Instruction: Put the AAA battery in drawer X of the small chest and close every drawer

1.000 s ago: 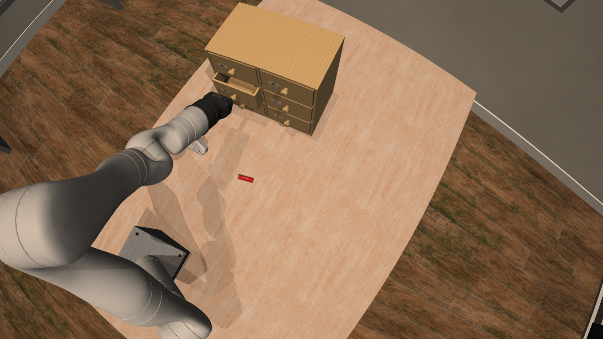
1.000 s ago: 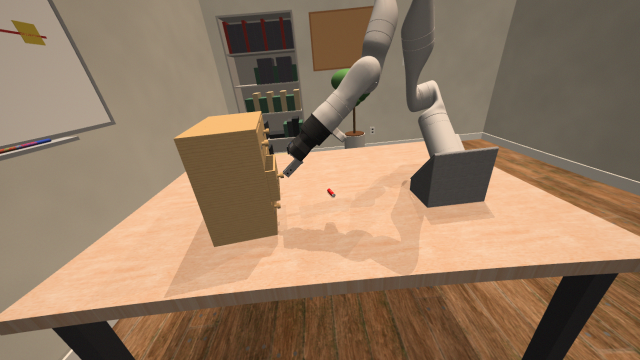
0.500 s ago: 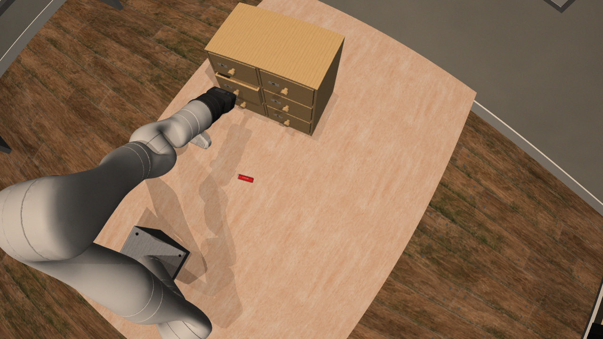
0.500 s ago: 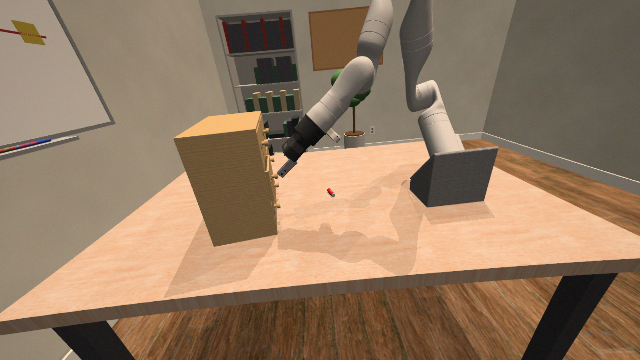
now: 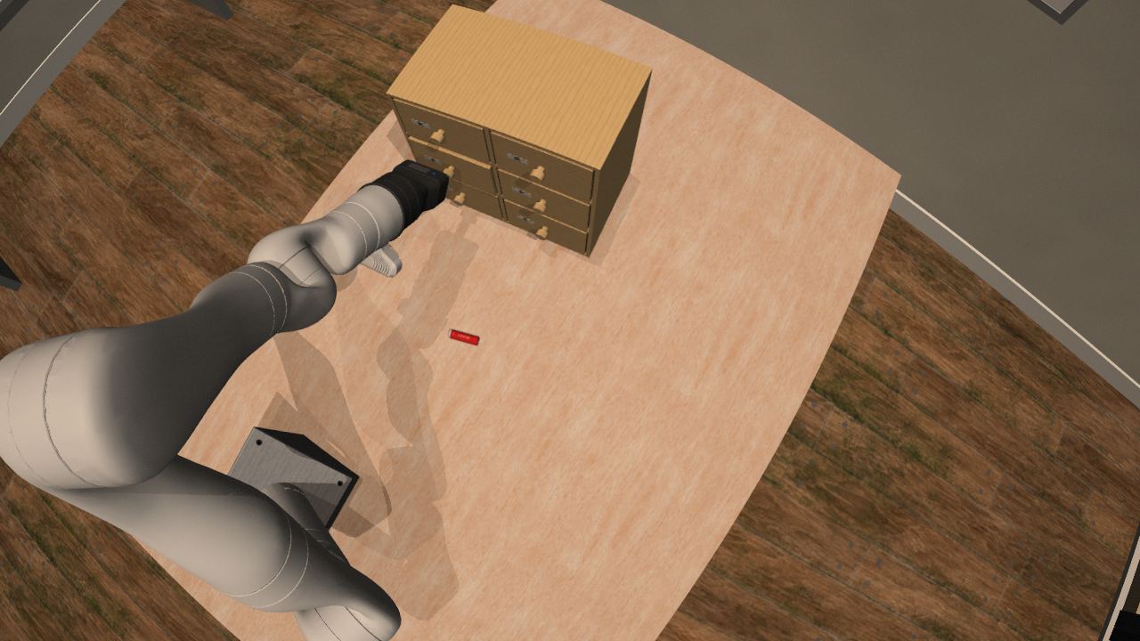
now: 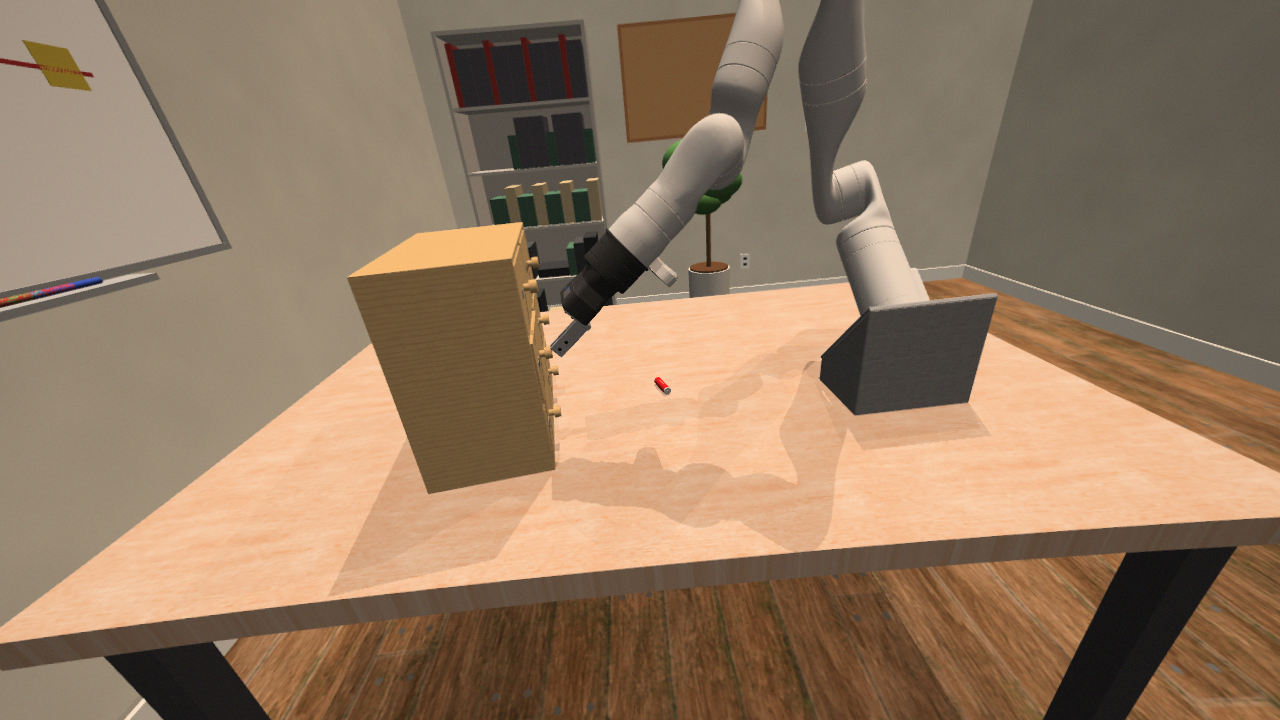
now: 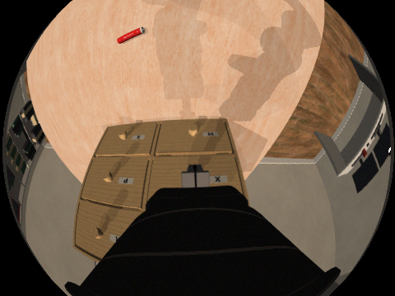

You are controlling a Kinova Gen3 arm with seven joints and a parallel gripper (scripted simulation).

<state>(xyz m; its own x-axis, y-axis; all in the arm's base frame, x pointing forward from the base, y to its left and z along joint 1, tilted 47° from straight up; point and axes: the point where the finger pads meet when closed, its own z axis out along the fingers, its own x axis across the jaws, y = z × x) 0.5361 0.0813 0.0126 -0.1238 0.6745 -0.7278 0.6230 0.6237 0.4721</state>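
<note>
Hand [image 6: 561,349] [image 7: 195,172] pressed together at X drawer [image 5: 470,169] [image 7: 164,173], wrist view's lower centre, red battery [image 5: 463,336] [image 6: 662,385] [image 7: 131,35] lying on surface [image 5: 606,382] [image 6: 760,501] [image 7: 103,78], wrist view's upper left, near mid-frame from top.

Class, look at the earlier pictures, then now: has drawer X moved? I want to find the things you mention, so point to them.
Yes. Drawer X [image 5: 475,175] [image 6: 539,358] [image 7: 169,170] has slid inward, judged against the chest [image 5: 517,79] [image 6: 474,376] [image 7: 152,158], which has stayed put.
</note>
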